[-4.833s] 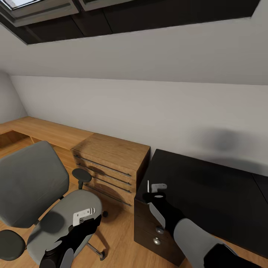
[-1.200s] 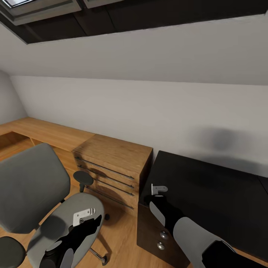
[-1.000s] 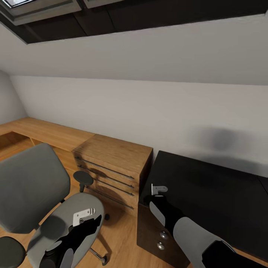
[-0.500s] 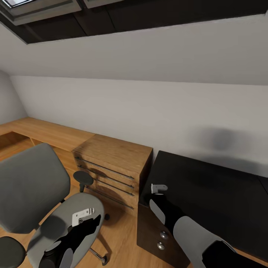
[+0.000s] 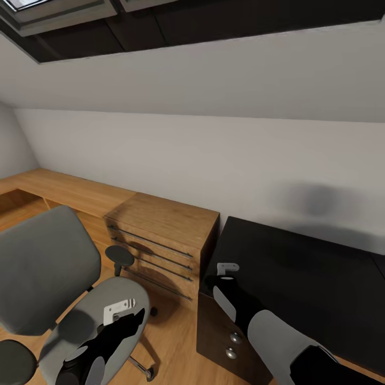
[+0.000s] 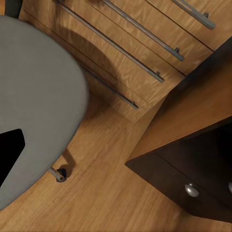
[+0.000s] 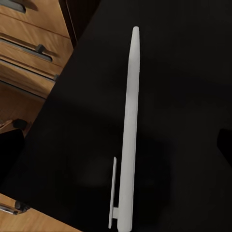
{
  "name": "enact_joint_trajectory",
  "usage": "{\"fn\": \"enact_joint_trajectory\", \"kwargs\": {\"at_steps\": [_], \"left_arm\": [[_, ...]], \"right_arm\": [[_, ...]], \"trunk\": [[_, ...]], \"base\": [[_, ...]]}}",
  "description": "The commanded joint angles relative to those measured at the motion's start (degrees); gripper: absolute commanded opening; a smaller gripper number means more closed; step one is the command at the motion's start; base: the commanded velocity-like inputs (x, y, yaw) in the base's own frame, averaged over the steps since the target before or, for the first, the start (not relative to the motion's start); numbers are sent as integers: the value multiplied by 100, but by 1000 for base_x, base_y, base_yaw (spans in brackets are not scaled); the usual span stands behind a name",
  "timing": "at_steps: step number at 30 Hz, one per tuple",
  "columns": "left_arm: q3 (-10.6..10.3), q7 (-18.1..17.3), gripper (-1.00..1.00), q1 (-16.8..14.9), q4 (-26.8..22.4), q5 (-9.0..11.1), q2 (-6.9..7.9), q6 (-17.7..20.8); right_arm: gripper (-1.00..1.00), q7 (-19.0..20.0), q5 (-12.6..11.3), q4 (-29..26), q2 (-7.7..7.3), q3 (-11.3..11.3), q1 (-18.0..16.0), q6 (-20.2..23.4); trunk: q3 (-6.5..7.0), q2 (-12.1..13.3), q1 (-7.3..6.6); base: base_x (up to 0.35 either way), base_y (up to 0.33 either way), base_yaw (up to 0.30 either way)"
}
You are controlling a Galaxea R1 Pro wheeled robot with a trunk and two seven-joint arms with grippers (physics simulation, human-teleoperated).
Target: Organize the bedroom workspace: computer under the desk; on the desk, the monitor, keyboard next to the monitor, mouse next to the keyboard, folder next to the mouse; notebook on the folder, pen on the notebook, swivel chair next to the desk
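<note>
The right gripper [image 5: 223,274], which held the pen [image 7: 128,130] upright seconds ago, now hangs wide open over the corner of the desk [image 5: 299,278] where the pen lies flat, delivered but not yet stacked, while the opening of the left gripper [image 5: 120,316] above the swivel chair [image 5: 48,262] cannot be told.

Attic home office — sloped white wall, swivel chair [image 5: 59,283], desk [image 5: 299,272], wood drawer cabinet [image 5: 160,235].
</note>
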Motion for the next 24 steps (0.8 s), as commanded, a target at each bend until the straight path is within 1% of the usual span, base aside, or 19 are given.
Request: {"fn": "enact_joint_trajectory", "kwargs": {"at_steps": [1,15,24], "left_arm": [[5,41,100,-3,-9,61,-3,29],[38,40,100,-3,-9,61,-2,29],[48,40,100,-3,-9,61,-2,29]], "right_arm": [[100,-41,-20,-4,0,30,-6,25],[100,-41,-24,3,0,33,-6,22],[100,-42,-22,1,0,32,-6,22]], "trunk": [[-7,-5,1],[-7,-5,1],[-168,-366,198]], "base": [[0,0,0],[0,0,0],[0,0,0]]}}
